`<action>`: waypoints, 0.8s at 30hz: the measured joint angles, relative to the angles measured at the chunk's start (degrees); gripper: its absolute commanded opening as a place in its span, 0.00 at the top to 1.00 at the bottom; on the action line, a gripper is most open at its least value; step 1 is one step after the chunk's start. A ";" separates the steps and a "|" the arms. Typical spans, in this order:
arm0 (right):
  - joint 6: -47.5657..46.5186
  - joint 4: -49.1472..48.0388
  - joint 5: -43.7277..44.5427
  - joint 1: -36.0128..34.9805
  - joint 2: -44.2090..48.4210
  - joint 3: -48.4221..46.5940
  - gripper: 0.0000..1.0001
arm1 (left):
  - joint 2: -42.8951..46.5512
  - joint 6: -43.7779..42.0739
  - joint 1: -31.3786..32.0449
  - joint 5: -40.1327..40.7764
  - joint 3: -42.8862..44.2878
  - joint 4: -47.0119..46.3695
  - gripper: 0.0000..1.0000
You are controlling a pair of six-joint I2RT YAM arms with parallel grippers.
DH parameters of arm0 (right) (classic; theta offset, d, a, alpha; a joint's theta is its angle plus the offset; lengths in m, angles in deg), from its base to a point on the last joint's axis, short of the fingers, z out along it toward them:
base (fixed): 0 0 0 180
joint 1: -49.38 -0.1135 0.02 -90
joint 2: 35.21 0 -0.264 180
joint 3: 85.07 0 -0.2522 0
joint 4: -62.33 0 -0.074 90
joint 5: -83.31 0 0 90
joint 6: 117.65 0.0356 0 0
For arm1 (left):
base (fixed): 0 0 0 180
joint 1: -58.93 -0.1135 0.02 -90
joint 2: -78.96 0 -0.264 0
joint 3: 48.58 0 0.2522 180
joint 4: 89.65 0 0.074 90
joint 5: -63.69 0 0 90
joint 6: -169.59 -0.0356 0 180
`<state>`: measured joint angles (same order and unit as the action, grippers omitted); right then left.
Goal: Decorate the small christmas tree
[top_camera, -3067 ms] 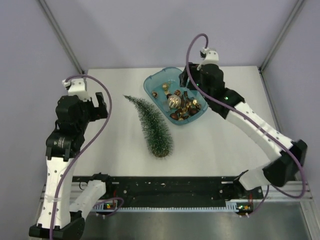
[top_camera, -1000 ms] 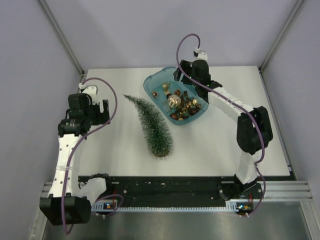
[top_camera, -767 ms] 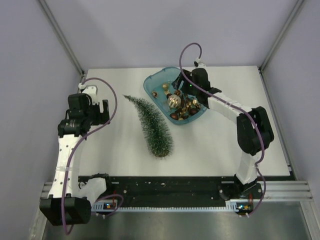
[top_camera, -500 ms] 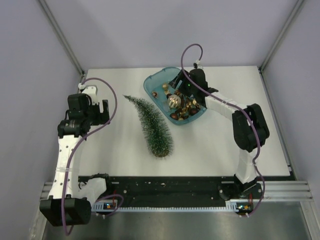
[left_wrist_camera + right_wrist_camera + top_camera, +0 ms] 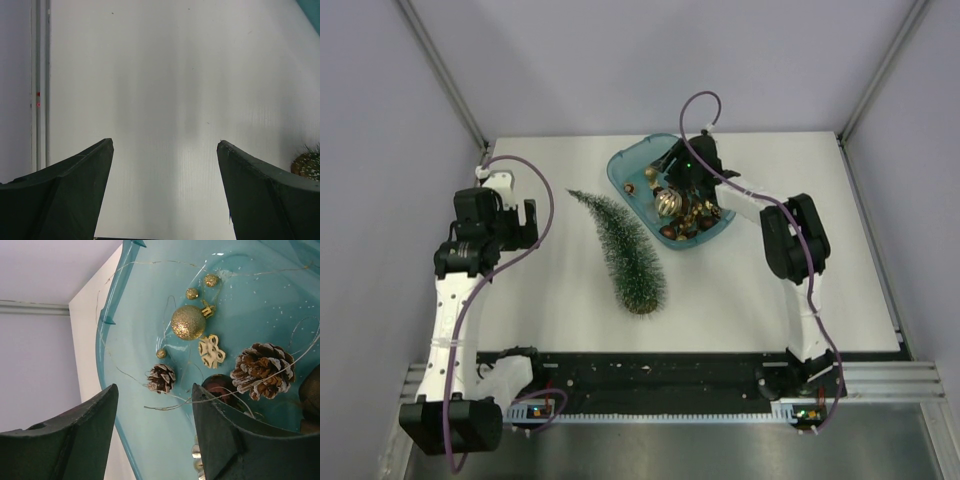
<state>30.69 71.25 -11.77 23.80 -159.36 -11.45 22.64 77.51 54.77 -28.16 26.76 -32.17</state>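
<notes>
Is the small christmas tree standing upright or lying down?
Standing upright. In the top view the small christmas tree stands on its base on the table.

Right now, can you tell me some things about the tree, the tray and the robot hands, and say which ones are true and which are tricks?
1. The tree stands up straight. True: it stands on its base on the table.
2. The right gripper is open over the tray. True.
3. The left gripper holds a gold ball. False: it is open and empty over bare table, and the ball lies in the tray.
4. Pine cones lie in the tray. True.
5. Decorations hang on the tree. False: none shows on it.
</notes>
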 measured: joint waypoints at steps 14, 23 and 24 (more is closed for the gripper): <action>0.61 -3.65 4.00 0.00 -0.02 -0.15 0.90 | 0.83 -0.28 0.00 0.42 -0.07 -0.02 0.10; -2.45 -3.74 5.99 0.00 0.46 -0.04 1.00 | 1.09 -0.52 0.00 0.81 -0.09 -0.02 0.10; -3.19 -3.67 6.14 -0.02 0.83 -0.02 1.00 | 1.16 -0.52 0.00 0.81 -0.09 -0.02 0.10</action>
<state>27.50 67.58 -5.63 23.77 -158.53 -11.47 23.80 76.98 54.77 -27.35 26.67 -32.19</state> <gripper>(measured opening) 0.004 0.899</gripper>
